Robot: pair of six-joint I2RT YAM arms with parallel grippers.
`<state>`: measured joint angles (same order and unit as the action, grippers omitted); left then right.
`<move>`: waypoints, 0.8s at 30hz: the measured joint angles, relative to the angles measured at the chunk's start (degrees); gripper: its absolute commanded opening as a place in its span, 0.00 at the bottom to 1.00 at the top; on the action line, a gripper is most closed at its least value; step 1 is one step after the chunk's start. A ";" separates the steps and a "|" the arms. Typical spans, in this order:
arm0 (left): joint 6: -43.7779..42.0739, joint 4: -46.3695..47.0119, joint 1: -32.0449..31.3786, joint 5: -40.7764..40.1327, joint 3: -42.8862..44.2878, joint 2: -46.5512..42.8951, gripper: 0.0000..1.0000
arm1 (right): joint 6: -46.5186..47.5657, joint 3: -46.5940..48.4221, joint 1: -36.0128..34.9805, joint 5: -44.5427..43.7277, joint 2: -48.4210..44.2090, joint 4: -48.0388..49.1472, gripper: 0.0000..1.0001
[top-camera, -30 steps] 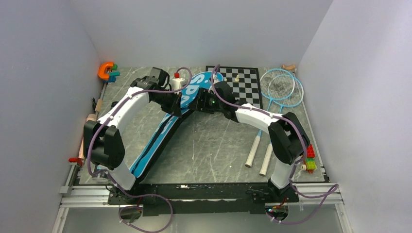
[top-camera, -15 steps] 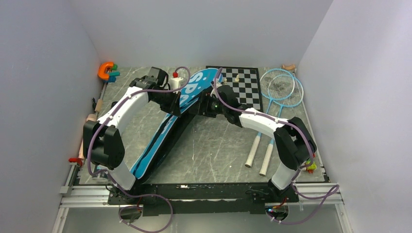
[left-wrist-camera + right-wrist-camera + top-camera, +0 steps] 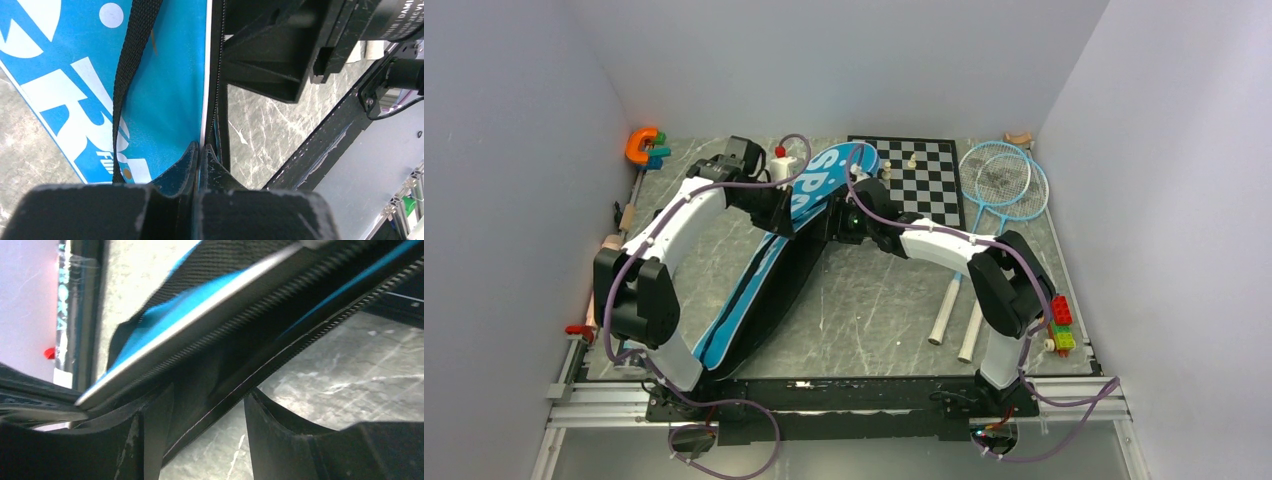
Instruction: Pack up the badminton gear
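Left wrist: left gripper (image 3: 200,150) is pinching the blue fabric "SPORT" racket bag (image 3: 165,75) shut-jawed; right gripper (image 3: 202,400), parted, is straddling its lower edge and should be seating deeper.

The right gripper (image 3: 205,400) has edged down against the racket bag (image 3: 824,180).

— What is the bag made of, from where you sit?
— You're looking at smooth blue cloth on the racket bag (image 3: 742,305), with a slight sheen; its strap (image 3: 131,75) is coarse black woven webbing; the zip (image 3: 220,90) shows fine black ribbed teeth.
— And the rest?
— Your table (image 3: 874,300) is grey, marble-veined and matt; the left gripper (image 3: 199,150) is matt black plastic, scratched pale at the tips; the racket handles (image 3: 944,315) look white and matt.
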<state>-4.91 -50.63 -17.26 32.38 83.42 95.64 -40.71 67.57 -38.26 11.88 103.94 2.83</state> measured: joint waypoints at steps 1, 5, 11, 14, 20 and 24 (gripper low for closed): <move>0.09 -0.13 0.35 0.35 0.17 0.00 0.00 | 0.22 0.00 0.02 -0.59 0.00 -0.24 0.57; 0.72 -0.76 3.34 2.51 1.68 -0.02 0.00 | 1.11 -0.59 0.02 -4.15 -0.02 -1.38 0.64; 1.79 -0.72 7.72 5.92 2.56 -0.15 0.00 | 1.44 -2.58 0.02 -6.58 -0.13 -3.02 0.54; 2.29 -0.68 7.85 7.21 2.56 -0.24 0.00 | 1.51 -2.51 0.02 -6.95 -0.13 -2.73 0.39; 2.56 -0.46 7.93 8.28 2.21 -1.07 0.05 | 2.56 -0.37 -0.04 -7.56 -0.20 -3.45 0.00; 2.47 0.70 8.07 7.21 1.09 -1.42 0.20 | 4.81 3.76 -0.42 -10.29 -1.40 -7.74 0.00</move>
<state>-2.44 -49.93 -9.19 39.59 84.51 94.21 -35.90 71.33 -38.68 1.58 102.54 -4.91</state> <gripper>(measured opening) 0.112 0.022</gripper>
